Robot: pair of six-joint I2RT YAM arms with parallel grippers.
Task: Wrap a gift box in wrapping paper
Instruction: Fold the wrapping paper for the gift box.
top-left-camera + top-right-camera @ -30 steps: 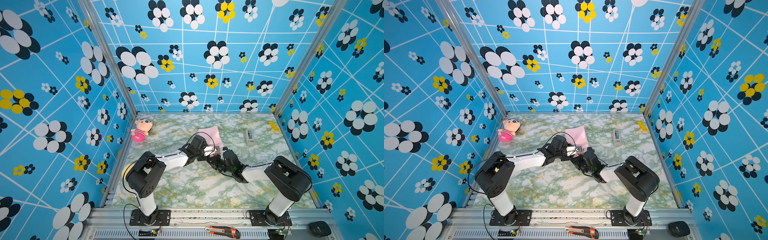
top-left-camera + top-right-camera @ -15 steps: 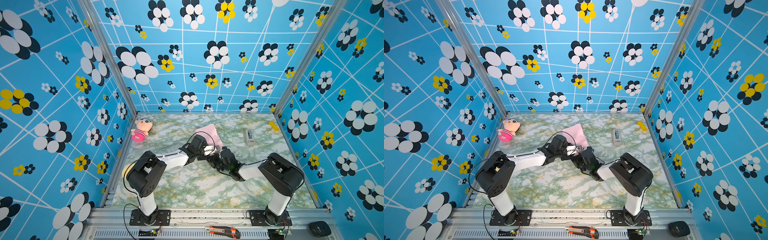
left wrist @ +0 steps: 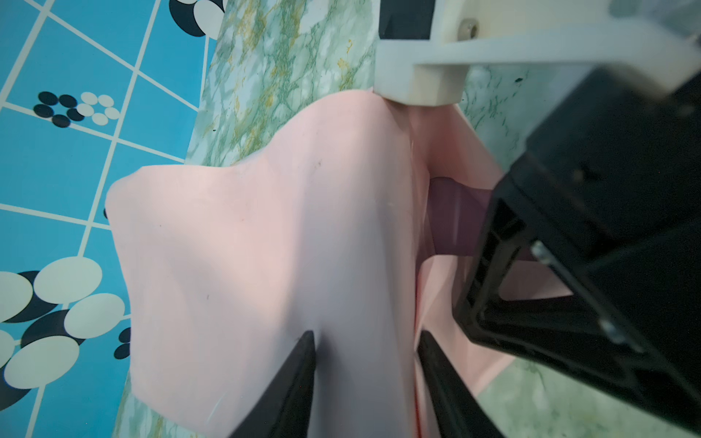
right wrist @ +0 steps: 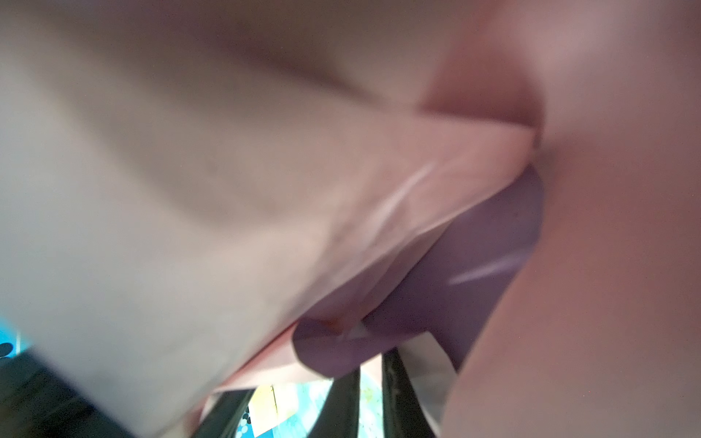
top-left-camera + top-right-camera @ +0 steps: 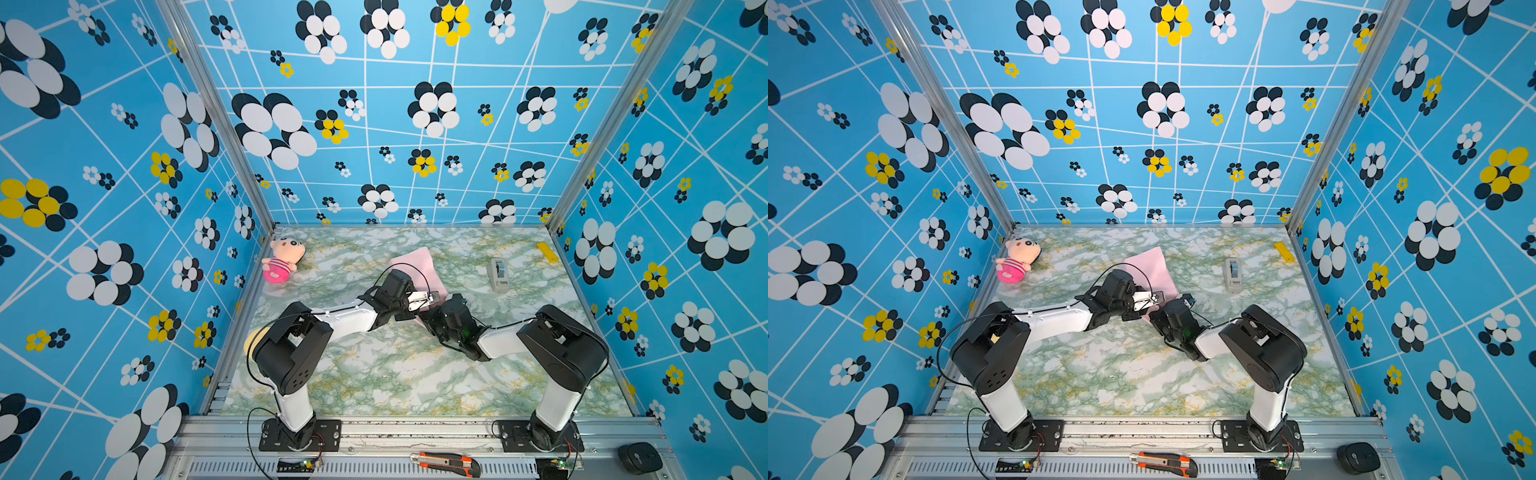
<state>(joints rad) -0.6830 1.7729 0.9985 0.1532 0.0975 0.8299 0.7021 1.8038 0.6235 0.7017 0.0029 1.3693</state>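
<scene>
- You have the wrapping paper (image 5: pixel 413 262) lying mid-worktop, a little toward the far side, with its pale pink face up. Its far corner stops well short of the far wall.
- Your left gripper (image 3: pixel 366 337) reaches in from the left. Its fingers (image 3: pixel 299 379) press on either side of a raised pink ridge of the paper, grasping it.
- Your right gripper (image 4: pixel 370 379) meets the paper at its near right corner, where a lilac flap curls. That wrist view is blurred, but its fingers (image 4: pixel 339 402) are nearly closed.
- The gift box is hidden in every view.
- The tape dispenser (image 5: pixel 498 272) stands to the right of the paper, with bare worktop between them.
- The plush doll (image 5: pixel 282 259) lies far left beside the wall, well apart from the paper.
- The near half of the worktop (image 5: pixel 395 374) shows open marble between the two arm bases.
</scene>
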